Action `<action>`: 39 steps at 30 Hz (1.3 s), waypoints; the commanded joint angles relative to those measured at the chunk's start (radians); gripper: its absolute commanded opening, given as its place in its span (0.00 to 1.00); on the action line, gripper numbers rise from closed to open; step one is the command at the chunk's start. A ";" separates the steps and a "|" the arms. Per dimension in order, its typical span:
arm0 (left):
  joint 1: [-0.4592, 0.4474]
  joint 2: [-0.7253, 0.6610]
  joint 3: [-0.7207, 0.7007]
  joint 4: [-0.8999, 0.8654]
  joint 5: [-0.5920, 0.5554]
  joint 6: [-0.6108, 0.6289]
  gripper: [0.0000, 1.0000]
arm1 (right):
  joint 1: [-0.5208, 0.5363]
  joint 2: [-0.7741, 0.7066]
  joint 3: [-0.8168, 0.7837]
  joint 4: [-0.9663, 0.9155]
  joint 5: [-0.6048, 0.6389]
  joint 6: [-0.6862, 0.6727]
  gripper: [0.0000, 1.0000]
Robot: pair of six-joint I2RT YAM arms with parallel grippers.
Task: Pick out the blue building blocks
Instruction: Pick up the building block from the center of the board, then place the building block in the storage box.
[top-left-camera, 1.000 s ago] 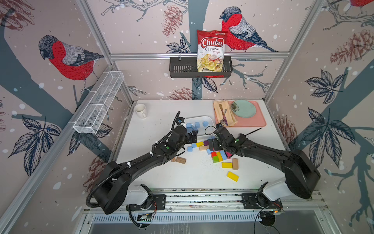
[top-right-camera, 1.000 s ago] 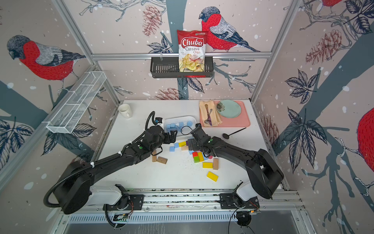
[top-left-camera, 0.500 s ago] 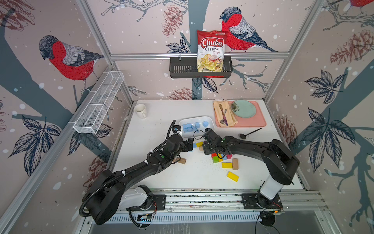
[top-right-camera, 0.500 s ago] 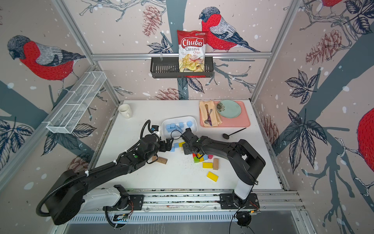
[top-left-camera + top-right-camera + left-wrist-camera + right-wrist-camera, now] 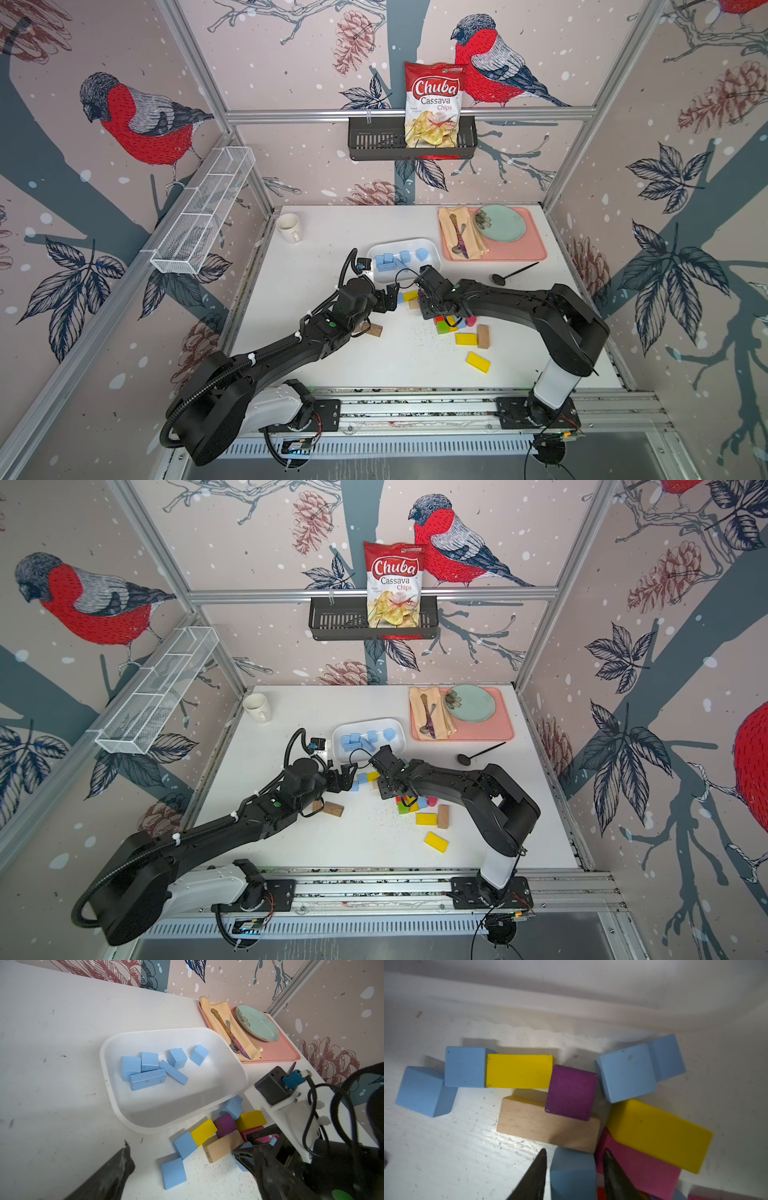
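Straddling one blue block (image 5: 573, 1174) at the edge of the pile (image 5: 449, 326), the right gripper (image 5: 574, 1150) has its jaws close to the block's sides; whether they pinch cannot be told. It should seat squarely, then lift straight, clear of the pink block (image 5: 639, 1167) and wood block (image 5: 542, 1124) beside it. Left gripper (image 5: 348, 780): jaws wide, empty. Count: blue blocks (image 5: 173, 1173) loose, at least five; in the tray (image 5: 116, 1105) beyond, six.

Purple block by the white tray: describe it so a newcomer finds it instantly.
Start at the white tray holding blue blocks mid-table, then look to the loose cluster just outside its robot-side edge. There the purple block sits between a yellow bar and a blue cube, against a plain wooden bar. It is the only deep purple piece among them.
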 commanded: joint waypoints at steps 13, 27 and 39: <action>0.000 0.002 -0.002 0.051 -0.004 0.009 0.94 | 0.015 0.014 0.029 -0.033 0.031 -0.005 0.28; 0.000 -0.020 -0.010 0.043 -0.041 -0.001 0.94 | -0.056 -0.109 0.081 -0.016 0.013 -0.051 0.26; 0.000 -0.024 -0.010 0.041 -0.048 -0.001 0.94 | -0.189 0.041 0.374 -0.058 0.000 -0.167 0.27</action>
